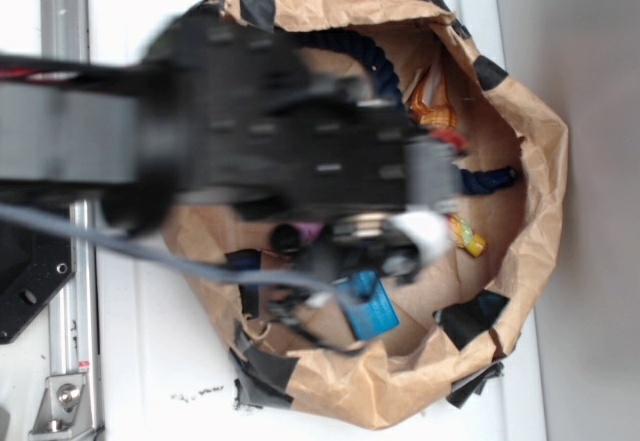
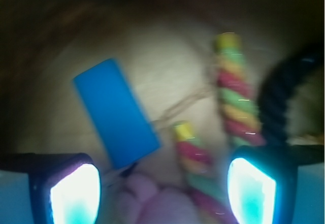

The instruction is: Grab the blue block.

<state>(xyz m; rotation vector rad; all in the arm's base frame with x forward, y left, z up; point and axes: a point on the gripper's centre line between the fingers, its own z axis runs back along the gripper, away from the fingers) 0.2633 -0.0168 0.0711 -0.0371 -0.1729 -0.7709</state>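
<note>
The blue block (image 2: 116,113) is a flat bright teal-blue rectangle lying on the brown paper floor of the bag, tilted, ahead and left of centre in the wrist view. In the exterior view it (image 1: 372,308) shows partly under the arm, near the bag's lower rim. My gripper (image 2: 162,191) is open, its two glowing fingertips (image 2: 75,193) wide apart at the bottom of the wrist view. Nothing is between them but the pink plush toy (image 2: 157,201) and the striped multicolour rope below. The block's near end lies just above the left fingertip.
The brown paper bag (image 1: 545,161) has a rolled rim with black tape patches. Inside are a striped multicolour rope (image 2: 236,102), a dark navy twisted rope (image 2: 282,99), an orange item (image 1: 432,101) and a yellow toy (image 1: 468,236). The arm hides much of the bag.
</note>
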